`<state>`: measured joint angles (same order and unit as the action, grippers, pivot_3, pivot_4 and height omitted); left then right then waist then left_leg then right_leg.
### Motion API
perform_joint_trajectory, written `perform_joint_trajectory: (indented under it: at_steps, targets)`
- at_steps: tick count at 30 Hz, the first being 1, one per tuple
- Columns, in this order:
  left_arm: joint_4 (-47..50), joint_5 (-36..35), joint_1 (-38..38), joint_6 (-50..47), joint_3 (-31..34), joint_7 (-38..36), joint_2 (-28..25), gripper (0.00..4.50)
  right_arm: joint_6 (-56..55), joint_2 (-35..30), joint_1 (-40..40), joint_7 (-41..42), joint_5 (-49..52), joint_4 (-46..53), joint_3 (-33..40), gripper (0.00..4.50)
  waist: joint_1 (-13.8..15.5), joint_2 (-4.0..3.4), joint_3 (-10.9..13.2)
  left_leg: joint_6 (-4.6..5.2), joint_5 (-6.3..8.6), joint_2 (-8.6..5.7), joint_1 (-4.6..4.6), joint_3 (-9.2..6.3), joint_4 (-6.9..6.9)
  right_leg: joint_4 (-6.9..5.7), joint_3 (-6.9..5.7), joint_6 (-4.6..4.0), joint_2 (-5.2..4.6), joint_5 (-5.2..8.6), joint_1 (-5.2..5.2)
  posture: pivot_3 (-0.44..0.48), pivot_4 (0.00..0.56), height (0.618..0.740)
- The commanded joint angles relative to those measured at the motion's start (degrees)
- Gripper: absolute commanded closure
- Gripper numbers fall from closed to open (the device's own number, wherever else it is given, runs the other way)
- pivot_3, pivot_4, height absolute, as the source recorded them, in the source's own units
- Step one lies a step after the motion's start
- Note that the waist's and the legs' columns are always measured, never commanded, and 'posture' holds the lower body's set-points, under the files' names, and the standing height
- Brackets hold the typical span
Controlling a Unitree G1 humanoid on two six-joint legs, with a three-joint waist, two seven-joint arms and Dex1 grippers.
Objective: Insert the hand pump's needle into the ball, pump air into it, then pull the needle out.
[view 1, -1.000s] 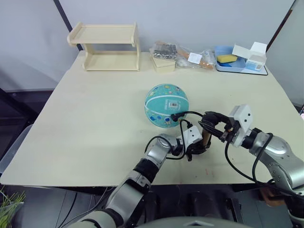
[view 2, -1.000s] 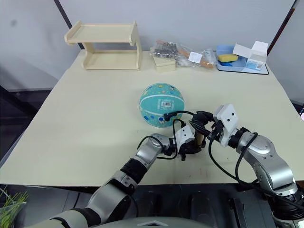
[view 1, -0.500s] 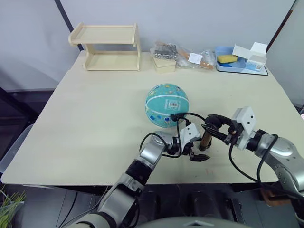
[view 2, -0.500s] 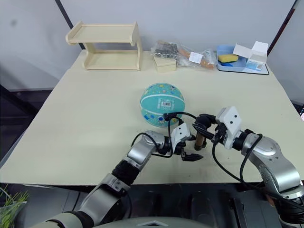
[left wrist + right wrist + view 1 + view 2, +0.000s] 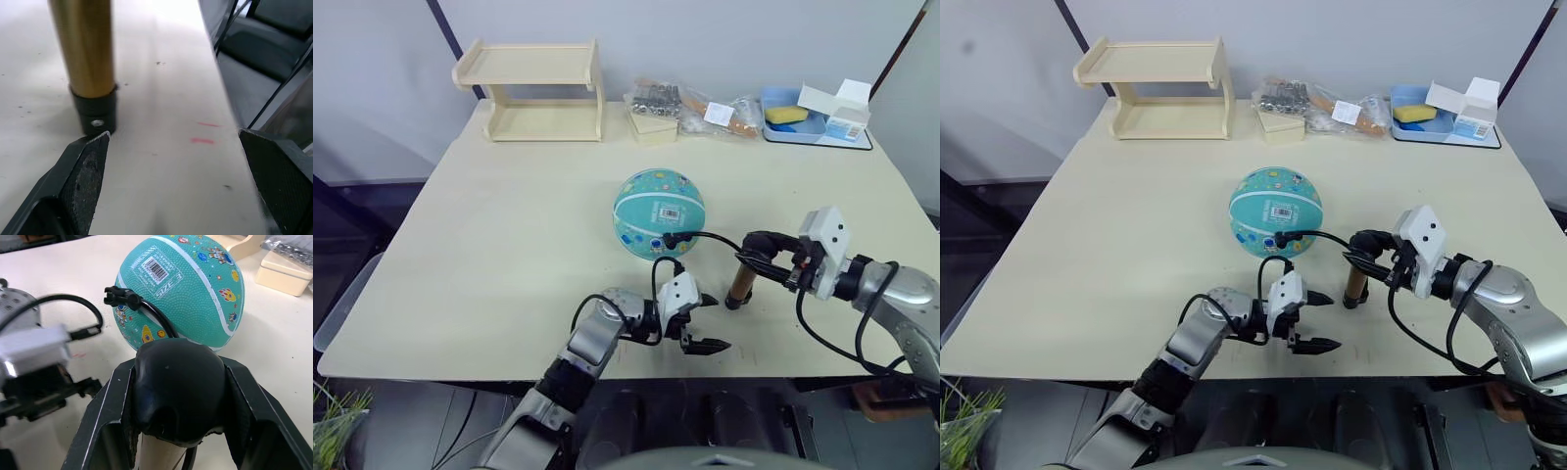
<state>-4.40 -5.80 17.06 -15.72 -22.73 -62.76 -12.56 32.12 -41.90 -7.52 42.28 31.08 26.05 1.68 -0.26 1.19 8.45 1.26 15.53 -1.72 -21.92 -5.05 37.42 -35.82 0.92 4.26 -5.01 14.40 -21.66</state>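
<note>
The teal ball [image 5: 658, 213] rests mid-table, barcode sticker facing me. The gold hand pump [image 5: 740, 284] stands upright on the table to its right. My right gripper [image 5: 756, 257] is shut on the pump's black handle [image 5: 175, 384]. A thin black hose [image 5: 710, 236] arcs from the pump's top to the ball, and its end fitting [image 5: 121, 296] touches the ball's skin. The needle itself is hidden. My left gripper [image 5: 715, 323] is open near the table's front edge, a short way from the pump's black base cap [image 5: 96, 111], with nothing between its fingers [image 5: 84, 172].
At the table's back stand a wooden two-tier shelf [image 5: 533, 93], a beige box [image 5: 651, 128], a clear bag of small items [image 5: 697, 106], and a blue tray [image 5: 785, 131] with a yellow sponge and a white carton [image 5: 847, 113]. The table's front edge lies just under the left gripper.
My left gripper has let go of the pump's base, opened and drawn back toward the table's front edge. The right gripper still holds the handle with the pump upright.
</note>
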Motion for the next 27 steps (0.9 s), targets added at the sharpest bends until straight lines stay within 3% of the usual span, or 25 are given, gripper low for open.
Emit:
perform_joint_trajectory:
  at_steps: [1,11,18,22,27]
  targets:
    - [5.56,-3.83,-1.74,1.89,2.54,-0.40,-1.34,0.00,4.35,-1.85,1.13,1.47,-0.75,-1.75,-2.28,2.85,0.01,-0.03,0.03,0.00,0.00,0.00,0.00,0.00,0.00,0.00,0.00,-0.01,0.00,0.01,0.00,0.000,0.150,0.740]
    - [19.27,-22.15,-13.83,-2.58,16.64,-1.91,-9.78,0.00,6.06,-6.64,-7.40,5.79,-0.41,1.39,-2.68,2.85,-0.20,-0.30,0.53,0.00,0.00,0.00,-0.20,0.02,0.00,0.00,0.01,-0.04,-0.04,0.01,-0.17,0.000,0.150,0.740]
    - [21.34,-27.22,-17.74,-2.78,24.10,-1.80,-14.97,0.00,3.70,-13.11,-14.80,10.93,-5.19,2.94,-6.12,2.87,-0.27,-0.57,0.83,-0.01,-0.03,-0.03,-0.90,0.05,0.07,-0.08,0.02,0.09,0.08,-0.14,-0.96,0.000,0.150,0.740]
    - [21.11,-32.37,-17.58,-5.17,28.80,-1.98,-17.52,0.00,2.28,-17.39,-21.52,16.31,-9.06,3.79,-9.47,2.87,-0.55,-0.67,1.14,-0.01,-0.03,-0.08,-0.96,0.20,0.07,-0.08,0.14,0.10,0.17,-0.15,-1.01,0.000,0.150,0.740]
    - [22.65,-36.98,-18.11,-7.03,31.14,-2.16,-18.21,0.00,-1.42,-21.12,-28.12,22.58,-19.32,1.82,-18.82,2.87,-0.63,-0.79,1.34,-0.01,-0.03,-0.05,-0.96,0.23,0.07,-0.08,0.15,0.11,0.22,-0.15,-1.04,0.000,0.150,0.740]
